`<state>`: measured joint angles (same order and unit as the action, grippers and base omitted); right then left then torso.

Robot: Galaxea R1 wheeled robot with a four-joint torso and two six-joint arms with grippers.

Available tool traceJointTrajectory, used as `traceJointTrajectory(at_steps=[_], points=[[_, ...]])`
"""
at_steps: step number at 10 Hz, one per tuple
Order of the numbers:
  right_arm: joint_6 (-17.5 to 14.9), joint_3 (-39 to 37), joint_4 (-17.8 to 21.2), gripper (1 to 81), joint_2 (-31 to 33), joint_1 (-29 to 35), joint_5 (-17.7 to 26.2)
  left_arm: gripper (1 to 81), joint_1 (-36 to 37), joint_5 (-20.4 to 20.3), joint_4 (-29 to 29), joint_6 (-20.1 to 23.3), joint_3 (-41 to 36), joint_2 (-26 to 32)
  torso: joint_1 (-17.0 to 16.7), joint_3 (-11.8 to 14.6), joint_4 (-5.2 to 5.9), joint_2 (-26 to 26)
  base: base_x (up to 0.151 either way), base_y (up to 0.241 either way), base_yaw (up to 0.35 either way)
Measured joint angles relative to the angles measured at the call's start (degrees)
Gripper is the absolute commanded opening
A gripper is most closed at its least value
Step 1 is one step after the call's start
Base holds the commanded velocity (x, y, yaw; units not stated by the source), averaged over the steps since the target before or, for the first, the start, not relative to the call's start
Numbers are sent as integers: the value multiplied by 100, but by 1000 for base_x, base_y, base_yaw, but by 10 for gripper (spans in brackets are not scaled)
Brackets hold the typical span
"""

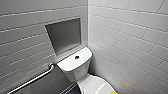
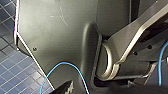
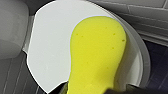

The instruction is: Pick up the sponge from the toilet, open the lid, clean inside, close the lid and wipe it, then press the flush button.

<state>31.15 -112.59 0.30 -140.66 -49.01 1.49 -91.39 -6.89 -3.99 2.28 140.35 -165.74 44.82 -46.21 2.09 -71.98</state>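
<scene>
In the corner where two white tiled walls [image 1: 130, 32] meet, the toilet [image 1: 75, 71] stands toward 6 o'clock in the head view. The flush button [image 1: 77, 57] sits dark in the middle of the tank top. The lid [image 1: 93, 86] is down over the bowl at 5 o'clock from the tank. A sliver of the yellow sponge [image 1: 114, 93] shows at the frame's lower edge, at 5 o'clock from the lid. A recessed niche [image 1: 64, 35] is set in the wall at 11 o'clock from the tank, and a metal grab bar [image 1: 32, 80] slants along the same wall at 8 o'clock.

In the right wrist view the right gripper [image 3: 90, 91] is clamped on one end of the sponge [image 3: 97, 52], which is pinched narrower there. Its free end reaches over the closed lid [image 3: 50, 50]; whether they touch, I cannot tell.

The left gripper [image 2: 97, 88] hangs over a large dark grey body beside dark blue floor tiles [image 2: 15, 72]; I cannot tell whether it is open or closed.
</scene>
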Motion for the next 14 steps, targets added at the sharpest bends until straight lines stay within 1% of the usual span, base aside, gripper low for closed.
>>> traceJointTrajectory(at_steps=[1, 2, 4, 6, 9, 11, 14], points=[[0, -135, 2, 811, -127, 2, 18, 811, 10, 0, -2, 0, 24, -11, 105, -199, 0, -175, 0, 0, 0], [2, -218, 2, 811, -232, -7, 127, 811, 5, 2, -2, 0, 28, -13, 183, -341, 0, -293, 0, 0, 0], [44, -229, 7, 811, -260, 9, 167, 811, 10, -13, -2, 0, 33, -22, 387, -409, 0, -612, 0, 0, 0], [46, -240, 10, 811, -251, 33, 168, 811, 29, -13, -2, -5, 45, -39, 494, -450, 0, -778, 0, 0, 0], [49, -496, 10, 811, -480, 33, 173, 811, 18, 13, -4, -20, 77, -39, 524, -457, 0, -824, 0, 0, 0], [49, -697, 7, 811, -678, 26, 179, 811, 20, 22, -2, -20, 77, -29, 634, -459, 0, -1040, 0, 0, 0], [49, -907, 7, 811, -924, 28, -33, 811, 2, 44, -2, -20, 83, -27, 677, -457, 0, -1124, 0, 0, 0]])
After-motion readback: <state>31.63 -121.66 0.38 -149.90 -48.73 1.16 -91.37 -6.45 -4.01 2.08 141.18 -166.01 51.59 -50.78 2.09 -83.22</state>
